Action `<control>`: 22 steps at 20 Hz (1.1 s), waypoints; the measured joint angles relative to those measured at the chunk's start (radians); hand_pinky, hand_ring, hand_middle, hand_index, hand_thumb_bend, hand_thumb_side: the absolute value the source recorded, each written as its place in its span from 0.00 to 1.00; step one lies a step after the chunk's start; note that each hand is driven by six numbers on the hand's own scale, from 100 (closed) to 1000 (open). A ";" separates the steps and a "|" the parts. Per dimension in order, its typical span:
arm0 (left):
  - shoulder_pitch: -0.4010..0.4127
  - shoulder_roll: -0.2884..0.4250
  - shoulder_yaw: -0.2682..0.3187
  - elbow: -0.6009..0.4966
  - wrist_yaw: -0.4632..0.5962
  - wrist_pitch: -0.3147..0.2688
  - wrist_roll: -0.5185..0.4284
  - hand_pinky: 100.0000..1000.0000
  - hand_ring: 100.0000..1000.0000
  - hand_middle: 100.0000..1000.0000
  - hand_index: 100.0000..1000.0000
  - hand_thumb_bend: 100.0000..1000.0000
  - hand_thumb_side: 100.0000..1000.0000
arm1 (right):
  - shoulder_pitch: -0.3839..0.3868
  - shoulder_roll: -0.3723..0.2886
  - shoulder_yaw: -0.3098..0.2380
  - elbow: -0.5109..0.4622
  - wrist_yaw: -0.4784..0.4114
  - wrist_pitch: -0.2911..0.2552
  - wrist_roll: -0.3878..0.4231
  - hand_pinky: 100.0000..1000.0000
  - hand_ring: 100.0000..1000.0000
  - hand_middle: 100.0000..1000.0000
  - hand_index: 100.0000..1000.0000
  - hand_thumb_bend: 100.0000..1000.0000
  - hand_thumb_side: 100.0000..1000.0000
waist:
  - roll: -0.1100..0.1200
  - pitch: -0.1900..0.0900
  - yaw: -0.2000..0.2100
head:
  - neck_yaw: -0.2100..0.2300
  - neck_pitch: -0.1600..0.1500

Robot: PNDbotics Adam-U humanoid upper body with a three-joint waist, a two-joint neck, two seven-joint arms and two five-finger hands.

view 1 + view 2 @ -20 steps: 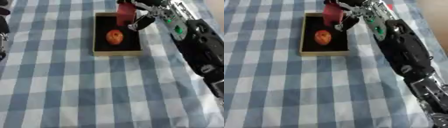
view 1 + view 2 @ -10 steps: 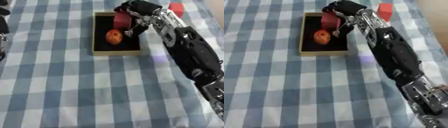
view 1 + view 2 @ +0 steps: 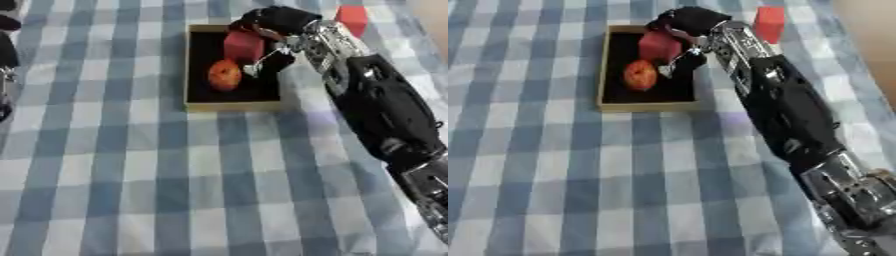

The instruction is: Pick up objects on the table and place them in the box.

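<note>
Right hand (image 3: 273, 22) over the far end of the box (image 3: 231, 104), fingers curled round a red block (image 3: 243, 45), orange ball (image 3: 225, 74) inside the box just beside the block, 1 more red block (image 3: 353, 19) on the checked cloth (image 3: 131, 175) right of the box

Our right hand (image 3: 271, 22) and a red block (image 3: 243, 45) crowd the box (image 3: 229, 105); an orange fruit (image 3: 225, 75) fills its middle; near end free.

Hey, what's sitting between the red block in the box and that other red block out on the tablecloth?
The robot's right hand and wrist: its fingers curl around the red block in the box, separating it from the red block on the tablecloth. Both eye views show this.
</note>
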 measured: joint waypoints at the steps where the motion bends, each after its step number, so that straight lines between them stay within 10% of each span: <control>1: 0.000 0.000 0.000 0.000 0.000 0.000 0.000 0.70 0.77 0.64 0.60 0.00 0.49 | 0.000 0.000 -0.004 -0.007 -0.004 -0.003 0.012 0.56 0.88 0.88 0.95 0.00 0.67 | 0.000 0.000 0.000 | 0.000 0.000; 16: 0.000 0.000 0.000 0.000 0.000 -0.002 -0.010 0.70 0.77 0.64 0.60 0.00 0.49 | -0.019 -0.024 -0.015 -0.134 0.002 -0.009 0.085 0.87 0.99 0.97 1.00 0.16 0.80 | -0.007 0.000 0.001 | 0.000 0.000; 19: 0.000 0.000 0.000 0.000 0.000 -0.004 -0.013 0.70 0.77 0.64 0.60 0.00 0.49 | -0.019 -0.026 -0.015 -0.132 0.009 -0.028 0.107 0.85 0.98 0.96 1.00 0.24 0.46 | -0.006 0.000 0.002 | 0.000 0.000; 22: 0.000 0.000 0.000 0.000 0.000 -0.005 -0.014 0.70 0.77 0.64 0.60 0.00 0.49 | -0.018 -0.026 -0.016 -0.120 -0.005 -0.043 0.130 0.81 0.97 0.95 1.00 0.14 0.50 | -0.006 0.000 0.005 | 0.000 0.000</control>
